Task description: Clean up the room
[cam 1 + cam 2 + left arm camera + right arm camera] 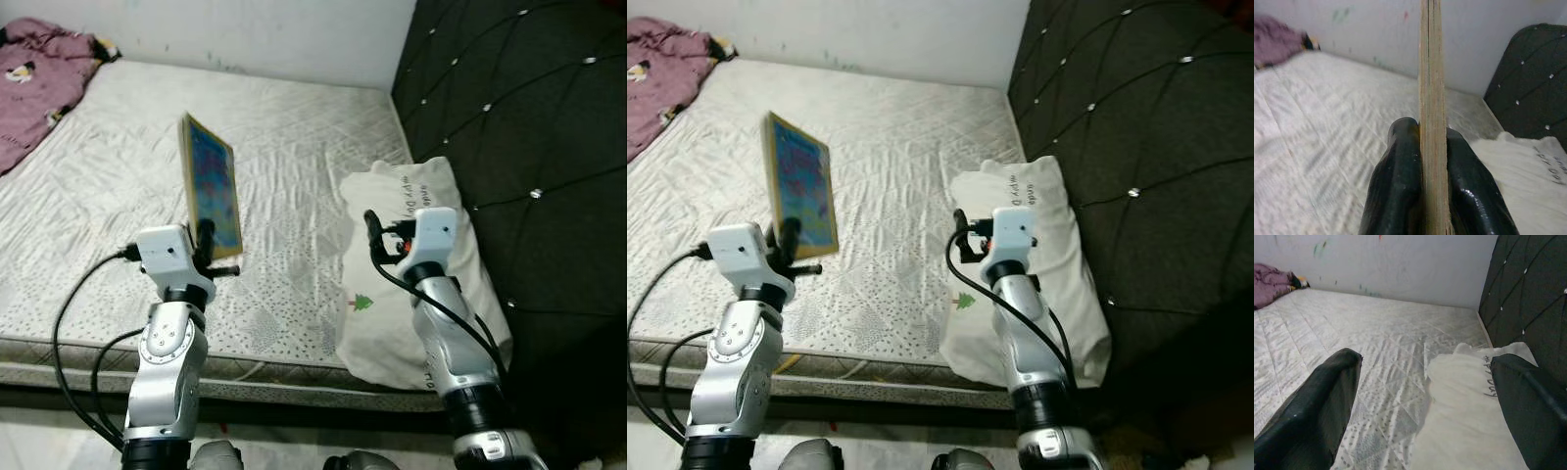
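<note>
White quilted mattress (294, 147) fills the room's floor space, a dark tufted headboard (519, 127) on the right, a purple blanket (34, 83) far left. The left gripper (208, 238) clamps a wooden picture board (211, 184) upright above the mattress; its wrist view shows the plywood edge. The right gripper (1430, 396) hangs spread over a white pillow (416, 284)

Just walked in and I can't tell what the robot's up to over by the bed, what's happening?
The robot stands at the bed's edge. Its left gripper is shut on a thin wooden picture board, holding it upright on edge above the bare mattress. The right gripper is open and holds nothing, hovering by the white pillow beside the dark headboard. A purple blanket lies bunched at the far corner.
</note>
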Robot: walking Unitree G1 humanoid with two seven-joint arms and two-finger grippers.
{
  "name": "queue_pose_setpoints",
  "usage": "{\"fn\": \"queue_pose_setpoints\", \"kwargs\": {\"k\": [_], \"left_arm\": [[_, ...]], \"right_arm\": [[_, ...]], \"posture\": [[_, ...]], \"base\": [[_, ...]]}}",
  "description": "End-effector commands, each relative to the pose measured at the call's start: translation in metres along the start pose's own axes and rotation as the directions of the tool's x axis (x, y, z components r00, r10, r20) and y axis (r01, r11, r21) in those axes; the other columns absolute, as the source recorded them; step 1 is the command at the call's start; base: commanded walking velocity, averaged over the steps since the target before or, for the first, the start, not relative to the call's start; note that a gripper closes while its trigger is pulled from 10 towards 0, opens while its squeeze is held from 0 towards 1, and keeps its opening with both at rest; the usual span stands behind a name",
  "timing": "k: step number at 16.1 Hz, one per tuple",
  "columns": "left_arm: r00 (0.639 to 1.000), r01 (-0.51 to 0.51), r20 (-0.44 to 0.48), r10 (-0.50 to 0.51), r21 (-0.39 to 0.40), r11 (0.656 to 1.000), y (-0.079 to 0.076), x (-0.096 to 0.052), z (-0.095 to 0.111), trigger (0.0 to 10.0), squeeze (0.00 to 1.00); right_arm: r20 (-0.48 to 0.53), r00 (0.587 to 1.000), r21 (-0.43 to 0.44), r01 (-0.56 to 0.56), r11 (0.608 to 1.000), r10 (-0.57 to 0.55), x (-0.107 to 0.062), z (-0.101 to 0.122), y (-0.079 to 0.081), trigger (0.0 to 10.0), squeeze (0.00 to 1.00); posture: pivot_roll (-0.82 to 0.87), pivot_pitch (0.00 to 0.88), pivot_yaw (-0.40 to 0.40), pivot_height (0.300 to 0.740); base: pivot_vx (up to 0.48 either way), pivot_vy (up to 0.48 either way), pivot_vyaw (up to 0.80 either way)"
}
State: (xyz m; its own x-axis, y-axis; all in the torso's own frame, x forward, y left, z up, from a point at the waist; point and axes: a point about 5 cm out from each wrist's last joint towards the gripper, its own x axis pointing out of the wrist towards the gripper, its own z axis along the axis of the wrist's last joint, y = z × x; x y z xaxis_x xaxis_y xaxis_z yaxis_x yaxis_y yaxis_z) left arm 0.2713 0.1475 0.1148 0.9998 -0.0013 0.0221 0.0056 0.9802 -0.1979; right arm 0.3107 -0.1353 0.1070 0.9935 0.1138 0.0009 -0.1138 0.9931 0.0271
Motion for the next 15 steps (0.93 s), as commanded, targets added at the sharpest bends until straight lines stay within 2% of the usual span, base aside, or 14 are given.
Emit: {"fn": "queue_pose_setpoints", "kwargs": {"k": [1,3,6,10,13,15], "left_arm": [[0.999,0.032,0.037,-0.030,-0.072,0.997,-0.010,0.001,0.011,10.0,0.00],[0.999,-0.032,-0.010,0.031,-0.131,0.991,-0.008,0.001,0.004,10.0,0.00],[0.998,-0.046,-0.037,0.041,-0.139,0.989,-0.008,-0.002,0.000,10.0,0.00],[0.998,-0.061,-0.042,0.057,-0.116,0.991,-0.001,-0.002,0.003,10.0,0.00],[0.997,-0.066,-0.040,0.062,-0.109,0.992,-0.001,-0.003,0.004,10.0,0.00],[0.997,-0.072,-0.046,0.068,-0.105,0.992,-0.001,-0.004,0.003,10.0,0.00]], "right_arm": [[0.000,0.999,-0.020,0.036,0.999,-0.036,-0.004,0.004,-0.012,10.0,0.00],[-0.011,0.998,-0.046,0.067,0.997,-0.068,-0.013,0.005,-0.026,10.0,0.00],[-0.041,0.995,-0.023,0.086,0.996,-0.087,-0.025,0.005,-0.038,10.0,0.00],[-0.047,0.999,0.001,0.025,1.000,-0.025,-0.027,0.006,-0.021,10.0,0.00],[-0.055,0.998,0.003,0.008,1.000,-0.008,-0.026,0.007,-0.019,10.0,0.00],[-0.057,0.998,0.001,-0.005,1.000,0.005,-0.026,0.008,-0.017,10.0,0.00]], "posture": [[0.03,0.060,-0.076,0.740],[0.01,0.084,-0.082,0.740],[0.00,0.100,-0.086,0.740],[0.01,0.112,-0.085,0.740],[0.02,0.115,-0.089,0.736],[0.02,0.114,-0.093,0.714]], "base": [[0.000,0.000,0.00],[0.000,0.000,0.00],[0.000,0.000,0.00],[0.000,0.000,0.00],[0.000,0.000,0.00],[0.000,0.000,0.00]]}}
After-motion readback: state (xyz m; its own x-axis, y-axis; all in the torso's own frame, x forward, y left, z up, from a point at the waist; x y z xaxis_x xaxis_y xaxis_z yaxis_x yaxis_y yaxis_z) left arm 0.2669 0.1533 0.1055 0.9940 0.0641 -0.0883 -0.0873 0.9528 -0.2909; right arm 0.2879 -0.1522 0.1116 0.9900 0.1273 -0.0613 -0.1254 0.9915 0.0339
